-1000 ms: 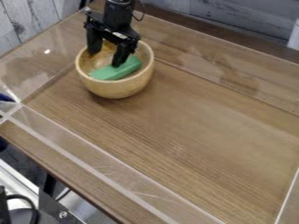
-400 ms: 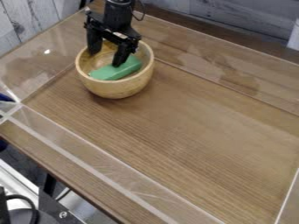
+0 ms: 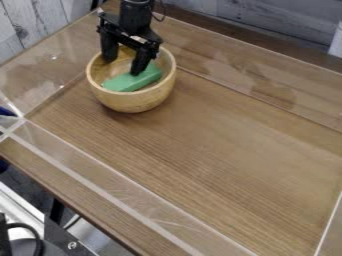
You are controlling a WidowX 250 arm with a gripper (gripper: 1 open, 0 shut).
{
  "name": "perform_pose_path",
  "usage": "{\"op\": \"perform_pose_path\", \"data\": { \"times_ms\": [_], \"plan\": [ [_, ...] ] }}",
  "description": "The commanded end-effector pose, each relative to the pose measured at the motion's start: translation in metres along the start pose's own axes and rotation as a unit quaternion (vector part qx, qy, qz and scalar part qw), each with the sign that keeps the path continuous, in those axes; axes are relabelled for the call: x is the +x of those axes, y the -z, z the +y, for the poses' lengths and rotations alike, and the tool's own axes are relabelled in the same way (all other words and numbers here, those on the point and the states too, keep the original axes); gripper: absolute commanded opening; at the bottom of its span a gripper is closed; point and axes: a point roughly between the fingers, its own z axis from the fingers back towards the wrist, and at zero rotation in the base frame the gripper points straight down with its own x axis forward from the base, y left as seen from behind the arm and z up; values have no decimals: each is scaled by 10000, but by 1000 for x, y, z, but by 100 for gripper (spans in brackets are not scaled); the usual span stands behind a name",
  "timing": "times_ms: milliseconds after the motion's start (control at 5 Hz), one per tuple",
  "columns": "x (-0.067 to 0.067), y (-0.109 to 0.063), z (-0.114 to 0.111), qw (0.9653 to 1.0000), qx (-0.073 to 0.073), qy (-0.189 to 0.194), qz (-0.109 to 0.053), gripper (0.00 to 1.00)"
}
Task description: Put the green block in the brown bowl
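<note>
Your tool (image 3: 130, 52) hung with fingers spread, released, directly above the block (image 3: 138, 78), which lay slantwise inside the bowl (image 3: 118, 100).

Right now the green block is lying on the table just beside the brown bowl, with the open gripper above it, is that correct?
Not quite: the green block is not on the table beside the bowl; it lies inside the brown bowl, leaning against its inner wall. The rest holds: the gripper is open above it, jaws spread over the block. The camera view shows this.
</note>
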Motion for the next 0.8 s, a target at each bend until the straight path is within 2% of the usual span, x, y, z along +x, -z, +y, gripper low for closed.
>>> {"op": "perform_pose_path", "data": {
  "times_ms": [0, 200, 600],
  "plan": [
    [-6, -13, -5, 9997, -184, 58, -174, 100],
    [-12, -36, -9, 9985, -328, 133, -426, 100],
    [-7, -28, -14, 9983, -362, 86, -444, 100]
  ]
}}
